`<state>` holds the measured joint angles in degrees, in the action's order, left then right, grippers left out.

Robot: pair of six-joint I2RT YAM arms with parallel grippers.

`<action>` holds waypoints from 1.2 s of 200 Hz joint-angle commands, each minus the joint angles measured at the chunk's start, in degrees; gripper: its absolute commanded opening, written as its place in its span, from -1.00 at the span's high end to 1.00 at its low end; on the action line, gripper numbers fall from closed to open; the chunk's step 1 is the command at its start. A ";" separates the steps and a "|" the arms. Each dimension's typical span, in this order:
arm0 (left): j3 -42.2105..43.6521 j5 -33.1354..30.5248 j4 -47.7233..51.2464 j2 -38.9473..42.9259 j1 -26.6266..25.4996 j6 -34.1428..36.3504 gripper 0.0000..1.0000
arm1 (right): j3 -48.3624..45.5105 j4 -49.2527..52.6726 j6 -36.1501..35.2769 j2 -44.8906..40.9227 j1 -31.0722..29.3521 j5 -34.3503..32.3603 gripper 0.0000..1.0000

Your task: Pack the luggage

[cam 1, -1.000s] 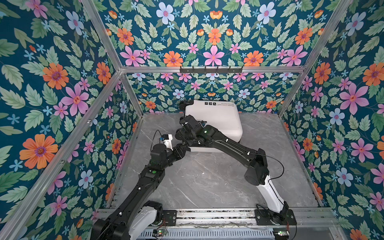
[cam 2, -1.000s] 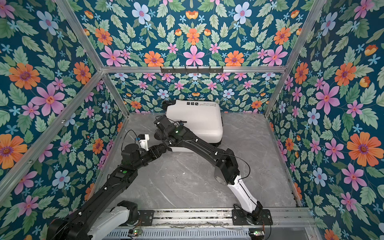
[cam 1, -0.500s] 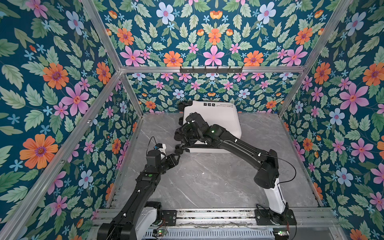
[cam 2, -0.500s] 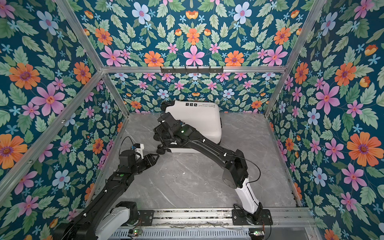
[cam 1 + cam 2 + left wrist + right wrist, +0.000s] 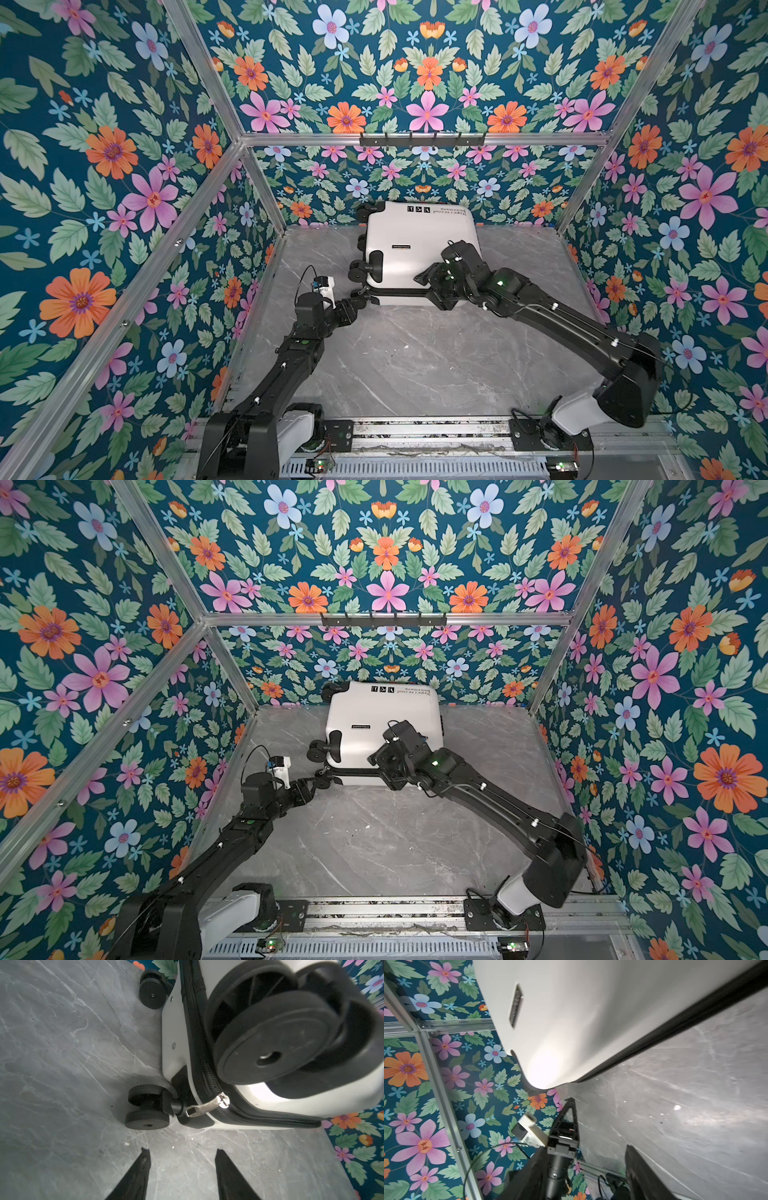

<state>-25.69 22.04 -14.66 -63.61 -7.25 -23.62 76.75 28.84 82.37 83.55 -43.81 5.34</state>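
Your left gripper stands partly open and empty, aimed at the zipper pull on the near corner of the suitcase, likely to unzip it. A wheel just beside the pull crowds that approach. Your right gripper, also parted and empty, hovers beside the near edge. The suitcase lies shut at the back of the table.

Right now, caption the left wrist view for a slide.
Open left gripper faces silver zipper pull beside black caster wheel of white hard-shell suitcase.
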 commanded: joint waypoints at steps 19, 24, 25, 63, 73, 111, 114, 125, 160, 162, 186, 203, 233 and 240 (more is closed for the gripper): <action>-5.54 5.96 -2.44 -7.51 -0.05 11.13 -0.07 | -11.64 4.88 -3.31 -11.94 3.65 -1.74 -0.21; -6.02 7.09 -2.27 -8.17 -0.05 11.94 -0.07 | -13.26 5.43 -3.34 -13.51 4.17 -1.74 -0.21; -6.12 7.37 -2.25 -8.27 -0.05 12.02 -0.08 | -13.59 5.48 -3.35 -13.81 4.31 -1.74 -0.21; -10.51 9.02 3.58 -10.48 -3.56 19.51 -0.10 | -23.40 6.35 -1.78 -23.74 10.23 0.34 -0.21; -11.00 8.32 4.72 -10.76 -4.48 20.63 -0.10 | -24.69 6.77 -1.85 -25.26 11.56 0.61 -0.21; -11.62 5.14 3.23 -11.78 -9.71 19.31 -0.09 | -23.80 9.75 -5.96 -25.27 14.40 1.06 -0.21; -11.66 4.72 2.97 -11.71 -10.24 19.00 -0.10 | -23.57 9.93 -6.32 -25.01 14.46 1.14 -0.21; -11.61 3.45 1.52 -11.11 -12.33 17.42 -0.10 | -23.15 10.09 -7.56 -24.05 14.62 1.33 -0.21; -13.96 -2.07 -0.29 -11.47 -23.14 14.21 -0.10 | -24.98 9.06 -7.89 -22.81 14.89 1.60 -0.21; -14.02 -2.24 -0.64 -11.54 -23.62 13.84 -0.10 | -25.22 8.98 -7.81 -22.84 14.94 1.60 -0.21; -14.74 -7.07 -2.81 -12.82 -32.32 10.95 -0.10 | -27.64 8.40 -7.40 -23.64 15.66 1.16 -0.20; -14.88 -9.40 -3.53 -13.78 -37.42 8.78 -0.10 | -28.74 8.57 -8.26 -24.29 16.13 0.58 -0.19; -17.20 -11.37 4.41 -9.39 -42.23 7.18 -0.08 | -28.81 9.27 -11.99 -23.55 16.13 -0.03 -0.15; -17.92 -12.31 7.38 -6.92 -42.24 7.42 -0.11 | -28.85 8.79 -12.71 -23.11 16.21 0.22 -0.14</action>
<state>-41.60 13.76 -13.37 -75.48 -48.45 -14.55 47.92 37.50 73.36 59.64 -27.64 6.20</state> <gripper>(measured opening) 0.540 0.576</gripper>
